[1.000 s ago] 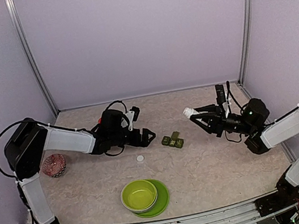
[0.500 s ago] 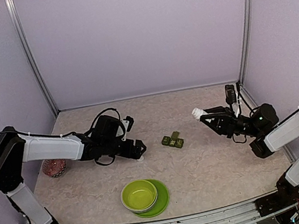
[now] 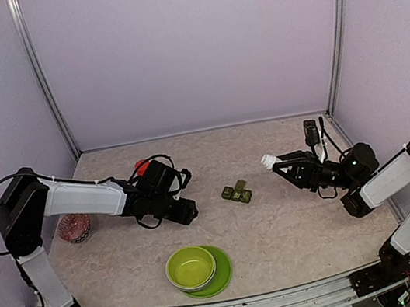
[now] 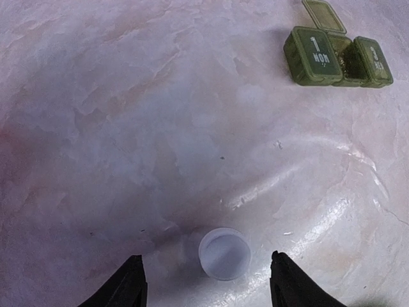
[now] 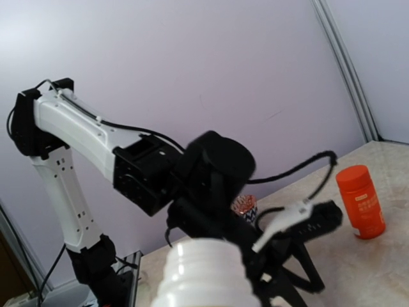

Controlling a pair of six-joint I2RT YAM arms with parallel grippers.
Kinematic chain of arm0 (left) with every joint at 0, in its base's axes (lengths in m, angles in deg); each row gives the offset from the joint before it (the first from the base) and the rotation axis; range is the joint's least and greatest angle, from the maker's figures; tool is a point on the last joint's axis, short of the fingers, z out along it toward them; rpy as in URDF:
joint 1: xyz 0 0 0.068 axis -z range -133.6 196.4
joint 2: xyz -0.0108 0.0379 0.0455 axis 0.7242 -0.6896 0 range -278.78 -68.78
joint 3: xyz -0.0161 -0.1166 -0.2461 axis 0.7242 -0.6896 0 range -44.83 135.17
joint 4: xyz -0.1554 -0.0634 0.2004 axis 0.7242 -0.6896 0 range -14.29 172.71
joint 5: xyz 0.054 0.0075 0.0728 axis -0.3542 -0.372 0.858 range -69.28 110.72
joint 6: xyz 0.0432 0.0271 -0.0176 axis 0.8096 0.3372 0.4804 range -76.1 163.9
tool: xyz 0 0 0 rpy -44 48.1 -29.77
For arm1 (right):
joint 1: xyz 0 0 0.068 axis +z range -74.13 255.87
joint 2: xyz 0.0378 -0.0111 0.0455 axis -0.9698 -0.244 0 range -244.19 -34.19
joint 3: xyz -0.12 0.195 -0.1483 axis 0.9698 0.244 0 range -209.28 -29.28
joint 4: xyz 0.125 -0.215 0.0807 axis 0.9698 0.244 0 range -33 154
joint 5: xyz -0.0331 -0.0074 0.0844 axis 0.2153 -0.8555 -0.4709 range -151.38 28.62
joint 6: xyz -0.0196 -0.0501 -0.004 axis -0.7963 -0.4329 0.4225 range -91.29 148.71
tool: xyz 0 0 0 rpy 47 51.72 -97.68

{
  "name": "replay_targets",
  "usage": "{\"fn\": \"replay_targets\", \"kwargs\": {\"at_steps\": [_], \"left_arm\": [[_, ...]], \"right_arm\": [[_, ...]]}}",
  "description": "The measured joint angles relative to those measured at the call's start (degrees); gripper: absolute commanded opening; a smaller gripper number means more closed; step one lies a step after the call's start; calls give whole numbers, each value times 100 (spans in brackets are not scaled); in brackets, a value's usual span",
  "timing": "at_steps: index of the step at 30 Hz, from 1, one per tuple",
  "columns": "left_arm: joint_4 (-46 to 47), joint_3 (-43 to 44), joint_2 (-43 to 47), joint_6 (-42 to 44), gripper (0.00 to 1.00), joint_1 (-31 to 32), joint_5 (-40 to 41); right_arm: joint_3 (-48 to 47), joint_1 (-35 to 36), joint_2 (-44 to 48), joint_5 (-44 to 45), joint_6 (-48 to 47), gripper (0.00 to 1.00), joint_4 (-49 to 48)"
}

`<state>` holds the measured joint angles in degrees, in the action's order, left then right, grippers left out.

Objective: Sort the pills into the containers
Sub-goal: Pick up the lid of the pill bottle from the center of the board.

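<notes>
Low over the middle of the surface, the left gripper stands partly open with a small white cap between its jaws, touching neither, apparently set to pick it up. Just right and slightly farther lie the containers, the middle lid flipped up as if to receive pills. Farther right, the right gripper clamps an uncapped white bottle above the surface, its neck pointing left, likely for pouring.

- The containers: in the left wrist view, the closed lid at the left end bears a pale "1" with "MON" below it.
- The closed lid at the right end bears a "3"; the small word by it is too blurred to read.
- The orange-red bottle: its label print is too small to read.
</notes>
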<state>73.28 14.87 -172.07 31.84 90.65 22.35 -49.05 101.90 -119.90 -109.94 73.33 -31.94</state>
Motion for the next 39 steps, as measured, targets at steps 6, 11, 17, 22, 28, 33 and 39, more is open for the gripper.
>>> {"fn": "replay_targets", "kwargs": {"at_steps": [6, 11, 17, 22, 28, 33, 39], "left_arm": [[-61, 155, -326, 87, 60, 66, -4], [-98, 208, -424, 131, 55, 107, 17], [-105, 240, -546, 190, 47, 118, 22], [-103, 260, -577, 214, 39, 118, 37], [-83, 341, -651, 251, 22, 118, 20], [-15, 363, -680, 295, 16, 118, -50], [52, 356, -680, 315, 16, 111, -256]], "right_arm": [[-9, 0, -2, -33, -20, 20, -2], [-11, 0, -2, -35, -42, 21, -2], [-20, -2, -9, -37, -46, 21, -2], [-70, -2, -85, -50, -44, 21, -2], [-98, -2, -118, -55, -44, 21, -2], [-109, -2, -120, -61, -52, 21, -4], [-195, -2, -168, -81, -162, 21, -4]]}}
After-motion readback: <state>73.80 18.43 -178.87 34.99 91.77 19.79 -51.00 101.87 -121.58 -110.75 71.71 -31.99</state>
